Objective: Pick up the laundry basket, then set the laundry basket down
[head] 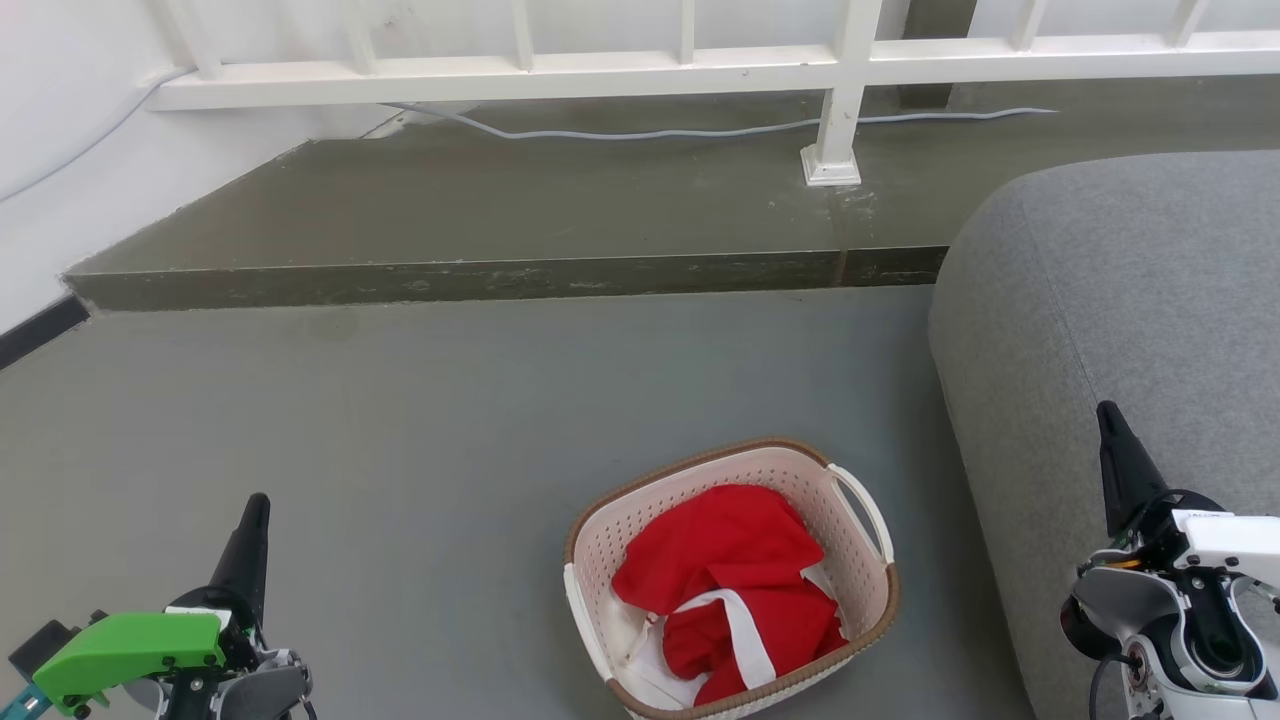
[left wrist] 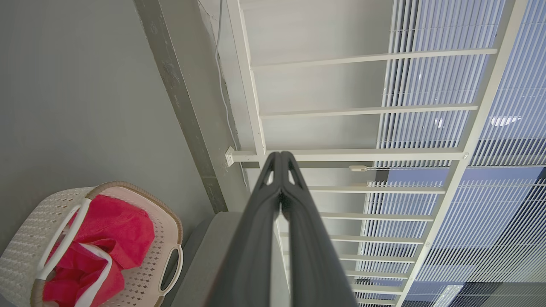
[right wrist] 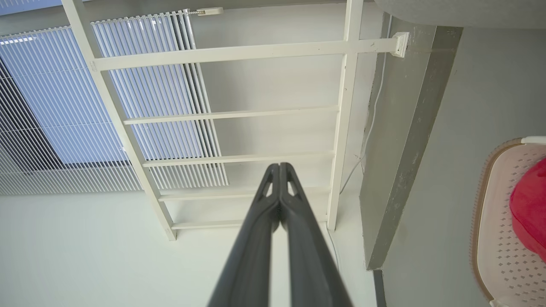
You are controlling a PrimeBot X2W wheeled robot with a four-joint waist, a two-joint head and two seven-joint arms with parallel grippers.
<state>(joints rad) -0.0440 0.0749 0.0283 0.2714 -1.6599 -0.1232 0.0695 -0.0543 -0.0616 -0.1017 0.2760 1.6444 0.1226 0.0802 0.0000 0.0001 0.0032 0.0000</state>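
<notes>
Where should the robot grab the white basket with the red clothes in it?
Probably by its two white side handles, one gripper each: left gripper on the left handle, right gripper on the right handle, coming down from above. The laundry basket stands upright on the floor, and the handles loop out from its rim, leaving gaps to hook into.
</notes>
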